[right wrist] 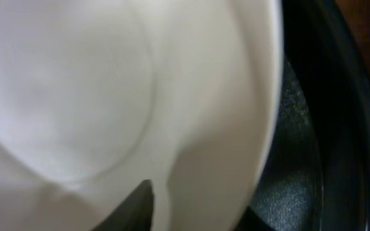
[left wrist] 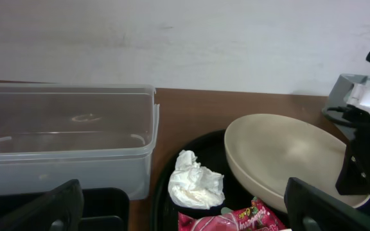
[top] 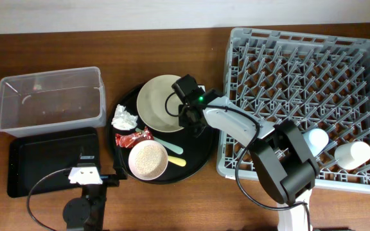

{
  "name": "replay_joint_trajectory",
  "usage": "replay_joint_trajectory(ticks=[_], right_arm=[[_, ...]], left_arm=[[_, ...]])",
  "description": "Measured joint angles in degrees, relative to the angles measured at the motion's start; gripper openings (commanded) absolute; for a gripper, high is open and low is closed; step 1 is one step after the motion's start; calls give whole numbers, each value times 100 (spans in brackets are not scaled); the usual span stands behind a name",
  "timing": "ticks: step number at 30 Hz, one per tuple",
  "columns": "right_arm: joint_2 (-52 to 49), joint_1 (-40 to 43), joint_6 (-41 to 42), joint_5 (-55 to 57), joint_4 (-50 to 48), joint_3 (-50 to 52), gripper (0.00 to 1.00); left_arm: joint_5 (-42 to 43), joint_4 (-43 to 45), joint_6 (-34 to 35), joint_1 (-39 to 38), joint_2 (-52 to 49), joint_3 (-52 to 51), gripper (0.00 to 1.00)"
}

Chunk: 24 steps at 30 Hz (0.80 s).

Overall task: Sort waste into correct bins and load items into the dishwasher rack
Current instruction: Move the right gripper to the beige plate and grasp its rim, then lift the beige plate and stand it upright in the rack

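The cream bowl-plate [top: 156, 101] lies on the far side of the round black tray [top: 201, 151]. My right gripper [top: 189, 117] is at its right rim. In the right wrist view the plate [right wrist: 108, 96] fills the frame; the gripper [right wrist: 201, 215] has one finger inside the rim and one under it, closing on the plate. The tissue [top: 124, 119], red wrapper [top: 135, 136], small bowl of white grains [top: 148, 159], mint green spoon [top: 167, 146] and yellow spoon [top: 176, 160] lie on the tray. My left gripper [left wrist: 184, 208] is open and empty, facing the tissue [left wrist: 196, 179] and wrapper [left wrist: 236, 221].
The clear tub [top: 50, 99] stands at the far left with the black rectangular tray [top: 44, 160] in front of it. The grey rack [top: 307, 90] fills the right side and holds a light blue cup [top: 315, 140] and a white cup [top: 354, 154] near its front edge.
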<state>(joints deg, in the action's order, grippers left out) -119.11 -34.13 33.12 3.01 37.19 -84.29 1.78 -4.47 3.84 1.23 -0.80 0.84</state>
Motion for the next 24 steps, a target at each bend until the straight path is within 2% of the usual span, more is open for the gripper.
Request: replay_joint_trajectory(ticks=[4, 8, 10, 16, 24], right_arm=[[7, 2, -28, 7, 70, -2, 24], [122, 2, -79, 278, 433, -50, 9], [229, 2, -48, 459, 590, -140, 4], [887, 2, -131, 1008, 887, -387, 4], [1241, 2, -251, 1624, 1233, -616, 4]], left_arm=[[0, -2, 0, 0, 0, 0, 99], [0, 0, 0, 0, 0, 0, 99], [0, 0, 0, 0, 0, 2, 99], [0, 0, 0, 0, 0, 0, 99], [-2, 0, 0, 0, 0, 0, 99]])
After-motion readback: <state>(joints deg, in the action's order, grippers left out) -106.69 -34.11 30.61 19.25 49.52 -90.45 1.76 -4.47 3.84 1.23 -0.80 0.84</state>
